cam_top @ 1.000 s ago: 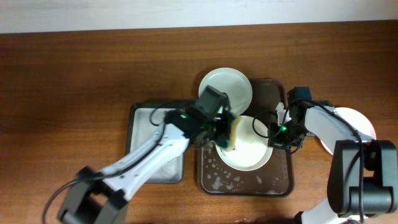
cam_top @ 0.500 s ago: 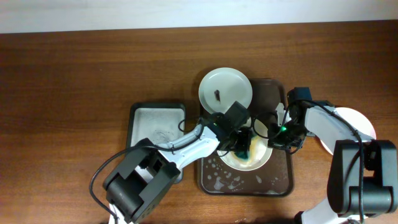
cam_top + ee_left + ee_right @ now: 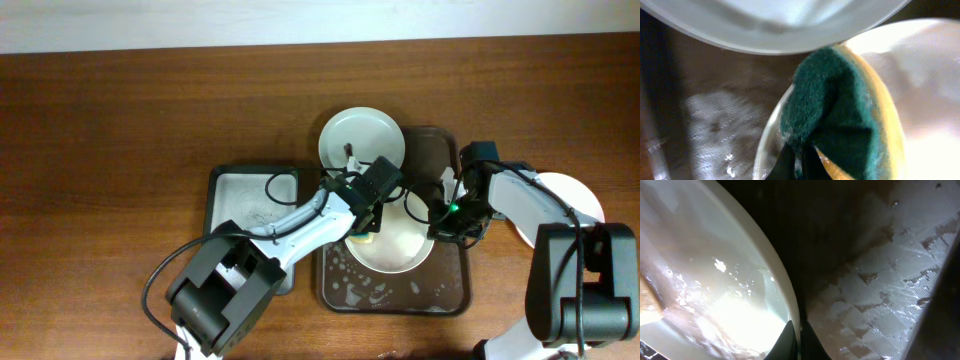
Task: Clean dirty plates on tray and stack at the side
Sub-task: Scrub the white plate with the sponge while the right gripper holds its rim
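Middle plate (image 3: 402, 248), on tray (image 3: 400, 296), mid-scrub: left gripper (image 3: 797, 162) clamped the sponge (image 3: 835, 125) against it, right gripper (image 3: 797, 339) pinched its rim. Side plate (image 3: 585, 198) lay off-tray, apparently done; back plate (image 3: 365, 135) awaited cleaning.

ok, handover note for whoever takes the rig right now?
Left gripper: shut on the sponge, pressed on the middle plate in the brown tray.
Right gripper: shut on that plate's right rim.
Back plate: unwashed, overlapping the tray's back edge.
Side plate: on the table right of the tray, looks clean.
Left to do: finish this scrub, wash the back plate, stack both at the side.
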Motion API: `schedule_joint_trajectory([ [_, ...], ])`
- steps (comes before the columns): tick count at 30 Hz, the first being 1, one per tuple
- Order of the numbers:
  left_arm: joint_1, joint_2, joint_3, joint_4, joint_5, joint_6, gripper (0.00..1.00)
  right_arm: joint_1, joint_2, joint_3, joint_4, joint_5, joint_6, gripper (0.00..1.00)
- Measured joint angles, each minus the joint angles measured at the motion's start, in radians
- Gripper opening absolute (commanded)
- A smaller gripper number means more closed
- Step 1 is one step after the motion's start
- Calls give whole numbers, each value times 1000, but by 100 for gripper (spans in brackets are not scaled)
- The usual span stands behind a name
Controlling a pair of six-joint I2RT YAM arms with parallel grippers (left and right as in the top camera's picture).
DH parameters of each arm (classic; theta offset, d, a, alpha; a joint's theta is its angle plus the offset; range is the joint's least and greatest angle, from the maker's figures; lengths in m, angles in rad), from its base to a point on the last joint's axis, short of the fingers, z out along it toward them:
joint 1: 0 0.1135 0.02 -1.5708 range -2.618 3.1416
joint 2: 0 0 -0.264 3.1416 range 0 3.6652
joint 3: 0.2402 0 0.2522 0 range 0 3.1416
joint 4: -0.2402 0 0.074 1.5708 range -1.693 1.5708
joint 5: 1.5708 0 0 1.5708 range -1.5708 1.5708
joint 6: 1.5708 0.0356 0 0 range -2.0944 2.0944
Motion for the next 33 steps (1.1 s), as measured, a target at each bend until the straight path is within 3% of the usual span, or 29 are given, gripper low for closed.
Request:
schedule_joint_trajectory([
  [5, 34, 26, -4, 190, 253, 3, 0, -8, 0, 0, -17, 18, 3, 4],
  [11, 16, 69, -6, 332, 350, -1, 0, -10, 0, 0, -21, 26, 3, 4],
  [14, 20, 80, -1, 330, 360, 5, 0, -11, 0, 0, -23, 27, 5, 4],
  [17, 21, 81, 30, 229, 307, 27, 0, -10, 0, 0, -18, 21, 2, 4],
  [23, 7, 89, 166, -182, 14, 44, 0, -4, 0, 0, -12, 8, -4, 4],
  [33, 10, 127, 373, -537, -143, 56, 0, -2, -40, -14, -72, 47, -3, 4],
])
